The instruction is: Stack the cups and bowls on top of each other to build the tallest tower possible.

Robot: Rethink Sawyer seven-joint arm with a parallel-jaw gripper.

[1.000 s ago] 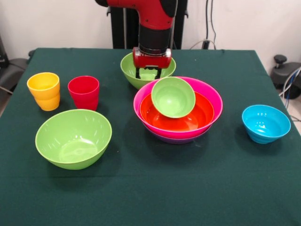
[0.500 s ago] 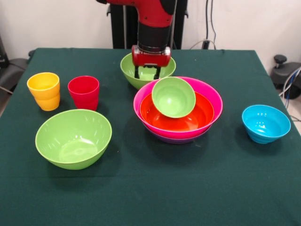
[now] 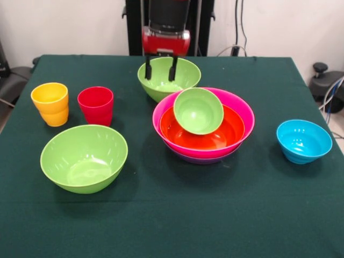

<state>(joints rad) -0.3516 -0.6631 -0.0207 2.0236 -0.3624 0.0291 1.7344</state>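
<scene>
Glossy plastic like this far lime green bowl, sitting on the counter just behind the tower, is looking light, stiff and slippery, so you are best pinching its thin rim with the gripper, whose fingers are hanging open, empty, above it.

You see only the lowest part of the arm at the top of the front view: a dark, nearly black cylindrical section that ends in a glossy red collar with rounded corners. Below that collar sits a thin dark band. The gripper hangs from it as two slim black fingers, straight and flat-sided, each a little thicker near its tip and set apart with open space between them. Your view shows no markings, screws or cables on these parts.
</scene>
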